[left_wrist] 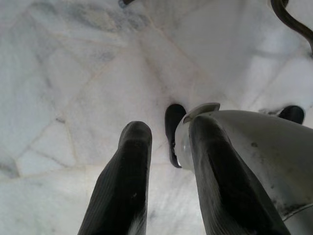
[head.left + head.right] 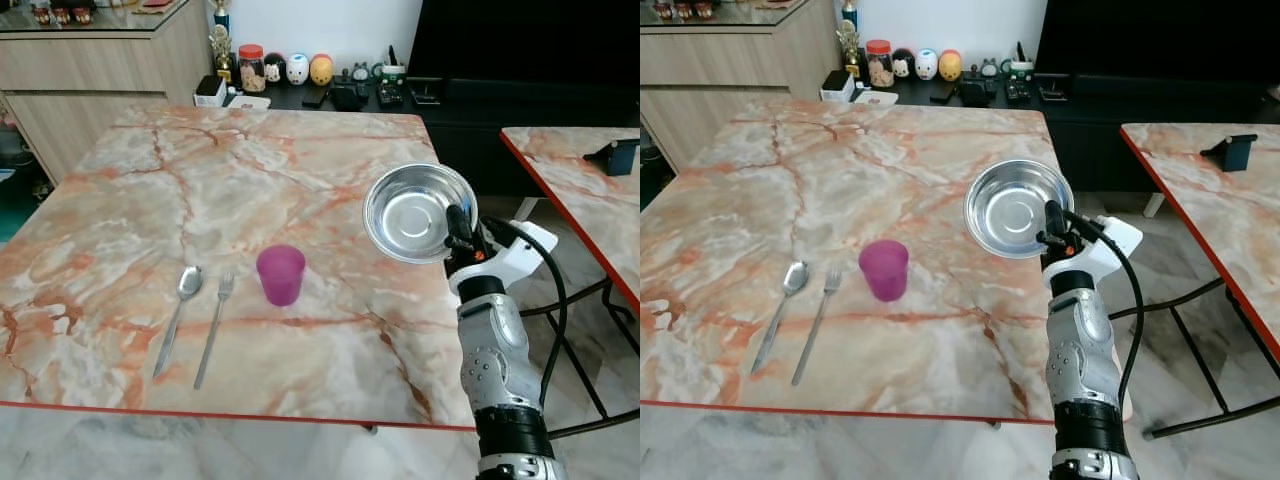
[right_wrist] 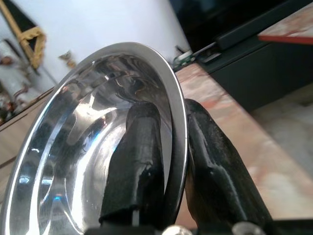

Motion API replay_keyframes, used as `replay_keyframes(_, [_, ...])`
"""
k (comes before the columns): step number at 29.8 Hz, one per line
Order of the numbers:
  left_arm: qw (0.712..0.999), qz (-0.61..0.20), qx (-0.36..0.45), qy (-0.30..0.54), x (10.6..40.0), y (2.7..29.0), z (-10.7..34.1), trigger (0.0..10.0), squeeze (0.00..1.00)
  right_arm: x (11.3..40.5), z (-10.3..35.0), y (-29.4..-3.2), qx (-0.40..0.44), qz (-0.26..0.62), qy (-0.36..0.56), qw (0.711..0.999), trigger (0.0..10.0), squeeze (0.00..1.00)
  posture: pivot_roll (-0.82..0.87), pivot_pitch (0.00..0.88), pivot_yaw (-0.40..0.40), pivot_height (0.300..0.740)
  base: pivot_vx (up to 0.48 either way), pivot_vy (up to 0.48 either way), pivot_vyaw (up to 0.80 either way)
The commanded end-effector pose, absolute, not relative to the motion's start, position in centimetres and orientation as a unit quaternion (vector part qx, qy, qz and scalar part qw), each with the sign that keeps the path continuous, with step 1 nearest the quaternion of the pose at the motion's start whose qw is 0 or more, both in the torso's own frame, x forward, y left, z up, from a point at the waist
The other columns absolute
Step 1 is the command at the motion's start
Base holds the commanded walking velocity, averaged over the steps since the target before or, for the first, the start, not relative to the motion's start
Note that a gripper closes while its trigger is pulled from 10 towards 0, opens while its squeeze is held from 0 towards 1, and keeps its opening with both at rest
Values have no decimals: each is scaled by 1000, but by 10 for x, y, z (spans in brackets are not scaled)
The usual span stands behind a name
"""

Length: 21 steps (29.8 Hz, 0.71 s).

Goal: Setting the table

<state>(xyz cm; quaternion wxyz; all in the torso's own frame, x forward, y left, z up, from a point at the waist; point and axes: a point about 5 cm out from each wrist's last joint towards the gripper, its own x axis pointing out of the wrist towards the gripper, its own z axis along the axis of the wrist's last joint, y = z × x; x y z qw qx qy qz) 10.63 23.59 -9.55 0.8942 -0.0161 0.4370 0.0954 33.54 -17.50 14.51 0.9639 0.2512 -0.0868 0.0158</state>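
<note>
Where jaws close, bowl (image 2: 418,212) rim pinched, tilted

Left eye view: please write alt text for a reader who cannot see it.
The right hand holds a steel bowl by its rim above the marble table's right edge. A spoon, fork and purple cup lie near the front.

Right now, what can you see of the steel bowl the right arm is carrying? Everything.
The round shiny steel bowl is empty, with a flat base, sloped wall and thin rolled rim, and reflects the room. The right gripper is shut on its rim, one black finger inside the wall and one outside. The bowl is held in the air, tilted so its opening faces the head camera, over the right edge of the orange-veined marble table, right of the purple plastic cup. Only the gripper touches it.
</note>
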Motion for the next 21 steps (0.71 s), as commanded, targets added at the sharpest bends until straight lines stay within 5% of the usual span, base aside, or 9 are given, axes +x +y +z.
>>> replay_keyframes(1, [892, 105, -23, 440, 104, 238, -96, 10000, 0, 337, 151, -175, 249, 17, -98, 963, 10000, 0, -30, 0, -7, 732, -244, 0, 0])
replay_keyframes(21, [896, 104, -24, 431, 109, 235, -95, 10000, 0, 338, 151, -175, 250, 17, -99, 963, 10000, 0, -29, 0, -10, 732, -243, 0, 0])
